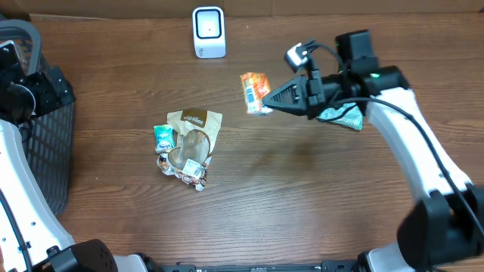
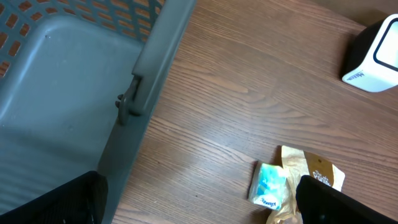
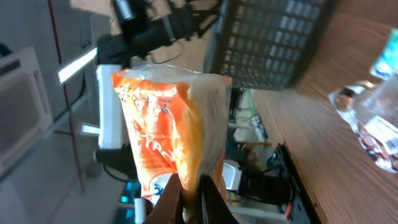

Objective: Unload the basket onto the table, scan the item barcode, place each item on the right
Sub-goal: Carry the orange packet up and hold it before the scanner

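**Figure: Orange packet held aloft beside the scanner**

The right gripper [image 1: 266, 106] is clamped on the lower edge of the orange foil snack packet [image 1: 255, 92], which hangs in the air above the brown wooden table [image 1: 302, 204]. In the overhead view a white label with dark bars faces upward on the packet. The right wrist view shows the same packet [image 3: 168, 137] standing upright out of the closed right gripper [image 3: 189, 199], its crimped bottom seam pinched between the two dark fingertips.

The white box-shaped barcode scanner [image 1: 209, 32] stands at the far edge of the table, apart from the packet and to one side of it.

The left gripper [image 2: 199, 186] is spread wide and holds nothing (only its two dark fingers [image 2: 56, 199] show, at the lower corners of the left wrist view). It hangs over the rim of the dark grey plastic mesh basket [image 2: 74, 93], which sits at the left edge of the table.

Near the table's middle lies a tan paper pouch [image 1: 195, 132] with a small teal packet [image 1: 163, 137] touching its side. A green-and-white packet [image 1: 344, 117] lies partly hidden under the right arm.
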You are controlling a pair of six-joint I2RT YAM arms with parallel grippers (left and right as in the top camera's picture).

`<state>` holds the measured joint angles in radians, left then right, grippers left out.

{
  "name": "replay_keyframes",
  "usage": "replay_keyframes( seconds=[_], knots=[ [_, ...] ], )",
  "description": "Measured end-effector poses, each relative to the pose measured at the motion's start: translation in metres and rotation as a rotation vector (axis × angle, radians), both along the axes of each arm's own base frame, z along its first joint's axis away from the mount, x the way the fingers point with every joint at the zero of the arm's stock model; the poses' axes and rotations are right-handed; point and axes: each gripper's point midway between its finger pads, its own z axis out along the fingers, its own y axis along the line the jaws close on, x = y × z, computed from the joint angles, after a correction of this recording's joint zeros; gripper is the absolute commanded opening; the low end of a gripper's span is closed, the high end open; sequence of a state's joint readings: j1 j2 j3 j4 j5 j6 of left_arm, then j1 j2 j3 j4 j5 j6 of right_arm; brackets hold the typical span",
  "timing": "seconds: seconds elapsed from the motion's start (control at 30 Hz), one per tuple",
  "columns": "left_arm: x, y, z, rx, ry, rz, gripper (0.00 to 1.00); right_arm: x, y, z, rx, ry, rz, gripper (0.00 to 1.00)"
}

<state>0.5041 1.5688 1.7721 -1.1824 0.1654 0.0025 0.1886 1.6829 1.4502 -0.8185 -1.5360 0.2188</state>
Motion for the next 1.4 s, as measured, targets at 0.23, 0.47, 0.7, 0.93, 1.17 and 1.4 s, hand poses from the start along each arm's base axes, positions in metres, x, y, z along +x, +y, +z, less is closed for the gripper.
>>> replay_keyframes(
  seconds=[0.23, 0.47, 0.7, 0.93, 1.17, 1.4],
  knots=[
    [0.0, 0.0, 0.0, 0.0, 0.0, 0.0, 1.0, -0.013, -0.006, 0.024, 0.011, -0.056, -0.011, 0.04],
    [0.0, 0.0, 0.0, 0.0, 0.0, 0.0, 1.0, -0.013, -0.006, 0.024, 0.01, -0.053, -0.01, 0.04],
    [0.0, 0.0, 0.0, 0.0, 0.0, 0.0, 1.0, -0.01, -0.006, 0.02, -0.01, -0.058, -0.025, 0.04],
    [0.0, 0.0, 0.0, 0.0, 0.0, 0.0, 1.0, -0.013, 0.003, 0.015, -0.042, -0.062, -0.022, 0.04],
    [0.0, 0.0, 0.0, 0.0, 0.0, 0.0, 0.99, 0.01, -0.003, -0.047, -0.397, -0.012, -0.208, 0.04],
    [0.0, 0.0, 0.0, 0.0, 0.0, 0.0, 1.0, 0.049, -0.039, -0.06, -0.745, -0.07, -0.451, 0.04]
  ],
)
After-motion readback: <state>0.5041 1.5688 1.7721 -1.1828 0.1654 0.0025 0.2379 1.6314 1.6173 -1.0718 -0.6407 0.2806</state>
